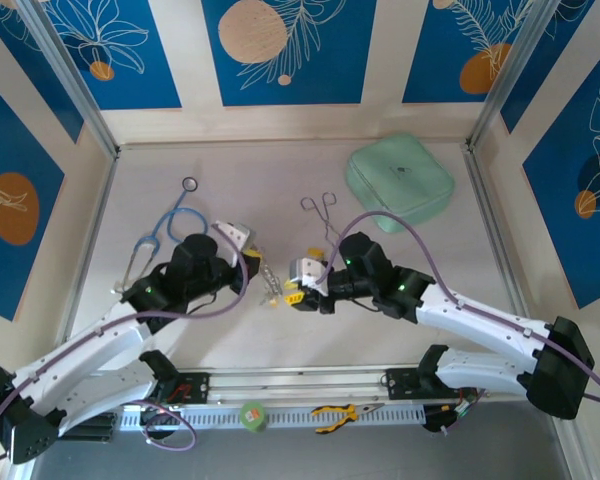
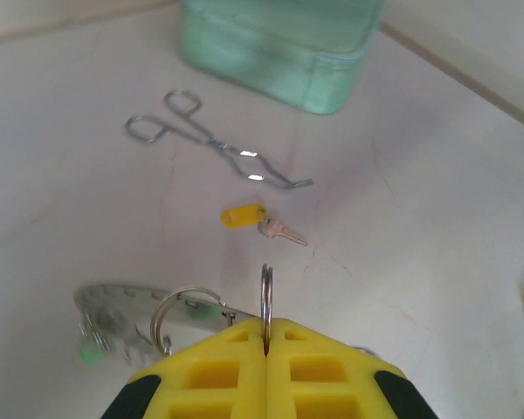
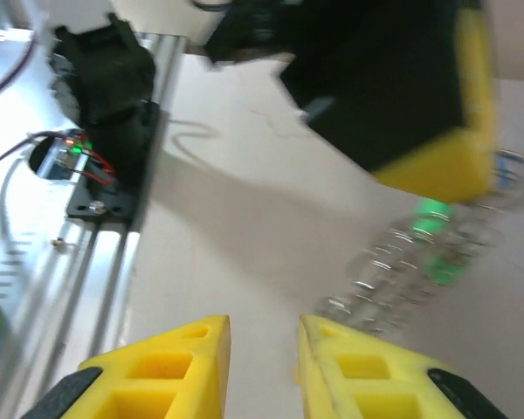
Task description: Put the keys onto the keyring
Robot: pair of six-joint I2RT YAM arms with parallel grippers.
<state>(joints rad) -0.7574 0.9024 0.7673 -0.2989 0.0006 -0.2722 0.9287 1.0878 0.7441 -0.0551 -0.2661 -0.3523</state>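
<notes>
My left gripper (image 2: 267, 336) is shut on the keyring (image 2: 266, 292), whose thin silver ring stands edge-on between the yellow fingers. To its left hang another loop and a fringe of small metal pieces (image 2: 113, 319) with a green head among them. One key (image 2: 255, 218) with a yellow head lies on the table beyond the ring. Seen from above, the left gripper (image 1: 253, 262) and the right gripper (image 1: 298, 292) face each other with the keyring (image 1: 269, 277) between them. The right gripper (image 3: 262, 349) is open, nothing between its fingers, and the blurred keyring (image 3: 419, 257) is ahead to its right.
Silver forceps (image 1: 320, 210) lie behind the grippers, and a mint green case (image 1: 398, 185) sits at the back right. A blue stethoscope (image 1: 170, 228) lies at the left. The metal rail (image 1: 300, 385) runs along the near edge, with pliers (image 1: 335, 412) below it.
</notes>
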